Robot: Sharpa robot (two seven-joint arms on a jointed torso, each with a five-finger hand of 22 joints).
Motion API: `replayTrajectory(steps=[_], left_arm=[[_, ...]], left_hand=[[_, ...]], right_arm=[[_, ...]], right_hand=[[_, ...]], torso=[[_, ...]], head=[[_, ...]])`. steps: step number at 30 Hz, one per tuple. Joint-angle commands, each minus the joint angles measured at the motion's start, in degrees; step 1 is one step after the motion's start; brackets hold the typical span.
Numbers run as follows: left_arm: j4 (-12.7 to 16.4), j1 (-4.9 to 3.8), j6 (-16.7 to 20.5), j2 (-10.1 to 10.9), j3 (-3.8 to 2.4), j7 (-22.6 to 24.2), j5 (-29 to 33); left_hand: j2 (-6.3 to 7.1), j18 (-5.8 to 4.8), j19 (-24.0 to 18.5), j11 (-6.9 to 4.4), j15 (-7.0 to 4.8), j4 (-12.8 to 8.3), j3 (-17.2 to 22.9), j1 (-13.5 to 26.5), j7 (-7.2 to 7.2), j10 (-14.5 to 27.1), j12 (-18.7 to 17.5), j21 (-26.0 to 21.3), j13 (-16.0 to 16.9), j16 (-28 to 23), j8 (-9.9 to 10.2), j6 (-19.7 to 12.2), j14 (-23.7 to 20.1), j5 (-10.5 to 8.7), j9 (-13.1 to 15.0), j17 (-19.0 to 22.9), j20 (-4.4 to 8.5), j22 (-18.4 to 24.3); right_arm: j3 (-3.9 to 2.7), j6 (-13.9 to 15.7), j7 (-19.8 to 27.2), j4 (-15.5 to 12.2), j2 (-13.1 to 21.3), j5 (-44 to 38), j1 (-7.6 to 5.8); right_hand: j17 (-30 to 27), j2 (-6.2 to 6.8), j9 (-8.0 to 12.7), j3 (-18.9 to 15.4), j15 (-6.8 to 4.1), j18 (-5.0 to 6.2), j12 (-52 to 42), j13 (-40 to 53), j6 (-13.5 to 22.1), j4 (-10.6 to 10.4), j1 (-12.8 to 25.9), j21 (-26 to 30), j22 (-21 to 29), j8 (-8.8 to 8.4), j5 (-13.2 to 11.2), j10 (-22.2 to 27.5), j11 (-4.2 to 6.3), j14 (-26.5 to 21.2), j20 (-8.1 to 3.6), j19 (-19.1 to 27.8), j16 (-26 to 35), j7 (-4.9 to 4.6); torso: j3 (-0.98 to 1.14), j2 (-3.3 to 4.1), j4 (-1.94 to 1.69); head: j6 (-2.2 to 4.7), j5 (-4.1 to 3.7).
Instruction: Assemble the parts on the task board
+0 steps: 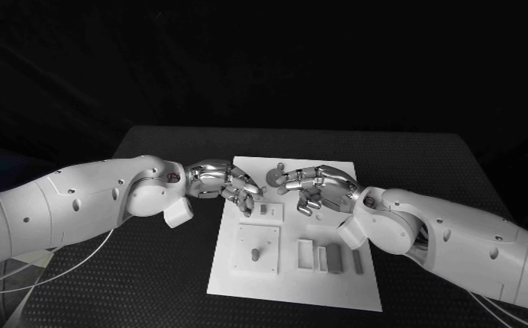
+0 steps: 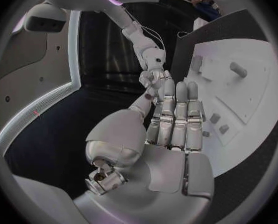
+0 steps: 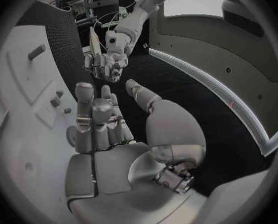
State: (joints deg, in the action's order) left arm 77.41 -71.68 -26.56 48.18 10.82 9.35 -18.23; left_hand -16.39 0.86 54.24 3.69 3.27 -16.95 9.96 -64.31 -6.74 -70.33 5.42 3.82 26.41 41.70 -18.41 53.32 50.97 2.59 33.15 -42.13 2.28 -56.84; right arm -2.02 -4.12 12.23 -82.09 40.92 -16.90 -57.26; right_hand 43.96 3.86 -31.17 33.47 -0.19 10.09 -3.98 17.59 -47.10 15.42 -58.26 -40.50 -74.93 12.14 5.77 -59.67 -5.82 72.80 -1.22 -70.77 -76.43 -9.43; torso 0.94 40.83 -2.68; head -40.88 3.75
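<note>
Head view: task board [image 1: 248, 282] lies centre frame, long axis running up-frame. Grey parts [image 1: 333, 256] lie loose lower right, lengthwise up-frame; one peg [image 1: 255, 253] stands seated. Assembly looks barely begun.

Left wrist view: left hand [image 2: 176, 129] fingers extended together, a small part held at the fingertips.

Right wrist view: right hand [image 3: 104, 134] likewise open-palmed, holding nothing.

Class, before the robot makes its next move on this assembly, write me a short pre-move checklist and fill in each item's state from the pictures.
1. Left hand free of parts: no; its wrist view shows the fingers straight and holding a small part.
2. Right hand free of parts: ok; it holds nothing.
3. Hands apart from each other: ok; a gap shows in the head view.
4. Task board lying flat on the table: ok.
5. Peg standing upright in its square plate: ok.
6. Parts under the hands undisturbed: cannot tell.
</note>
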Motion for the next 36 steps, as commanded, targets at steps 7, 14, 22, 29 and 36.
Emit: replayTrajectory(steps=[7, 14, 22, 29, 36], left_arm=[[-0.7, 0.4, -5.2, -0.2, -0.12, 4.3, 0.9], [-0.6, 0.53, -5.6, -0.2, -0.14, 4.5, 0.9], [-0.3, 0.55, -6.1, 0.0, -0.14, 4.4, 0.9], [-0.2, 0.55, -6.1, -0.1, -0.14, 4.2, 0.9], [-0.3, 0.55, -6.1, 0.1, -0.14, 4.1, 0.9]], left_hand=[[-0.41, -0.86, -0.6, -0.32, 0.04, 0.1, -1.0, -0.5, 1.38, 0.0, -0.4, 0.1, 0.3, -0.2, 0.1, 0.8, -0.5, 0.2, 0.3, -0.1, -0.12, 0.2], [-0.46, -0.86, -0.6, -0.32, 0.06, 0.1, -1.2, -0.7, 1.34, 0.0, -0.4, 0.1, 0.4, -0.2, 0.1, 0.8, -0.5, 0.2, 0.4, -0.1, -0.15, 0.2], [-0.48, -0.86, -0.6, -0.31, 0.07, 0.1, -1.2, -0.8, 1.27, 0.0, -0.4, 0.1, 0.5, -0.2, 0.1, 0.8, -0.5, 0.2, 0.4, -0.1, -0.16, 0.3], [-0.48, -0.86, -0.7, -0.29, 0.08, 0.1, -1.3, -0.9, 1.22, -0.1, -0.3, 0.1, 0.6, -0.2, 0.1, 0.8, -0.5, 0.2, 0.5, -0.1, -0.17, 0.3], [-0.5, -0.86, -0.7, -0.26, 0.08, 0.1, -1.4, -1.0, 1.17, -0.2, -0.3, 0.1, 0.7, -0.2, 0.2, 0.9, -0.5, 0.2, 0.5, -0.1, -0.18, 0.3]], right_arm=[[-1.04, 1.5, 1.8, -1.7, 0.0, -5.2, -0.02], [-1.17, 9.5, 2.9, -2.8, -0.5, -18.5, -0.01], [-1.27, 15.0, 3.9, -4.0, -0.9, -26.8, -0.01], [-1.28, 15.5, 5.0, -4.6, -1.5, -25.6, 0.0], [-1.28, 14.1, 5.5, -5.2, -1.5, -25.1, 0.0]], right_hand=[[-0.1, 0.3, 0.2, -2.4, 0.18, 4.91, -0.7, -1.1, -0.3, 0.8, 1.4, 0.5, -1.0, 0.66, 0.0, -1.7, -0.7, -0.2, -0.27, -0.4, -0.6, -0.74], [-0.1, 0.99, 0.4, -2.9, 0.34, 4.91, -1.1, -1.8, -0.7, 1.2, 0.0, 0.6, -1.0, 1.06, 0.1, -2.9, -0.86, -0.2, -0.47, -0.6, -0.8, -1.21], [-0.1, 1.13, 0.5, -3.4, 0.31, 4.91, -1.3, -2.4, -2.2, 1.2, -1.9, 0.6, -1.1, 1.98, 0.1, -3.8, -0.83, -0.1, -0.52, -0.7, -1.2, -1.24], [-0.2, 0.3, 0.6, -3.4, 0.11, 4.91, -1.5, -2.8, -3.0, 1.3, -3.2, 0.6, -1.2, 2.38, 0.1, -4.6, -0.62, -0.2, -0.51, -0.7, -1.3, -1.03], [-0.2, -0.49, 0.6, -3.7, -0.3, 4.91, -2.1, -2.9, -4.0, 1.3, -3.7, 0.5, -1.2, 2.94, 0.1, -5.9, -0.19, -0.2, -0.44, -0.7, -1.4, -0.61]], torso=[[-0.06, 0.03, 0.06], [-0.09, 0.03, -0.01], [-0.1, 0.03, 0.0], [-0.07, 0.04, 0.03], [-0.08, 0.03, 0.01]], head=[[0.98, -0.32], [0.99, -0.55], [0.87, -0.52], [0.9, -0.59], [0.86, -0.55]])
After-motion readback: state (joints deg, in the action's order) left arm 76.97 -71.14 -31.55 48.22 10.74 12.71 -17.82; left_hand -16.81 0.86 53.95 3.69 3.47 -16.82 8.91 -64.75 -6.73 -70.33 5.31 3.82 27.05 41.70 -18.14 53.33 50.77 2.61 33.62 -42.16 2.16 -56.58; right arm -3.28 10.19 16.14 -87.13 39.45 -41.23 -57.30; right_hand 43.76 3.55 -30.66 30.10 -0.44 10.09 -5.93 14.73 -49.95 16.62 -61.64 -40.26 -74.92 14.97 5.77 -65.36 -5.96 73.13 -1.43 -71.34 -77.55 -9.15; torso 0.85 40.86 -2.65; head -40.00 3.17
